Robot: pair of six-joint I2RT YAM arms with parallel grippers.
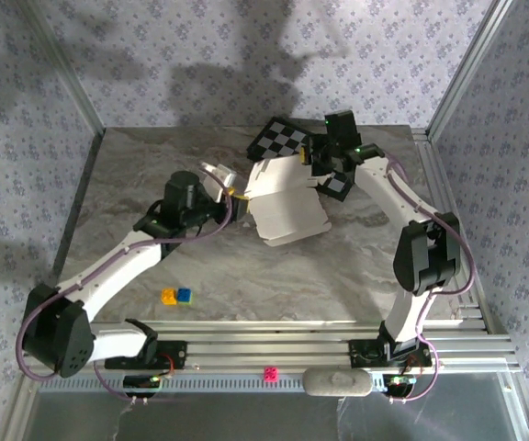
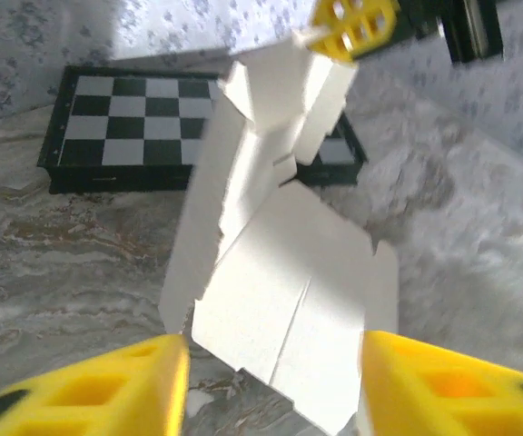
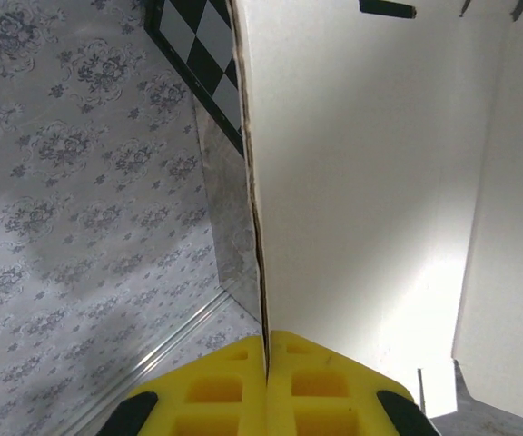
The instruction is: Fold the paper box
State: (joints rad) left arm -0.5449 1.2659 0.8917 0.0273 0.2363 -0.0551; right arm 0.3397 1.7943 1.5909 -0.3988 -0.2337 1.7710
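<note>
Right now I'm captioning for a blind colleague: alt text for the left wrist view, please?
A half-folded white paper box stands on the marble table beyond the open left claw; the right claw pinches its top flap, chessboard behind.

The thin cardboard paper box [image 1: 287, 213] is plain white. The flat checkered board [image 1: 280, 139] is black-and-white, the marbled tabletop [image 1: 246, 276] grey.

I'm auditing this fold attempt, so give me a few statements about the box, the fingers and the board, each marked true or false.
1. The right fingers are shut on an edge of the paper box. True.
2. The left fingers clamp the paper box. False: they stand open, the box's near corner between them.
3. The chessboard lies beyond the paper box. True.
4. The paper box is fully folded. False: it is a creased sheet, partly lifted, with loose flaps.
</note>
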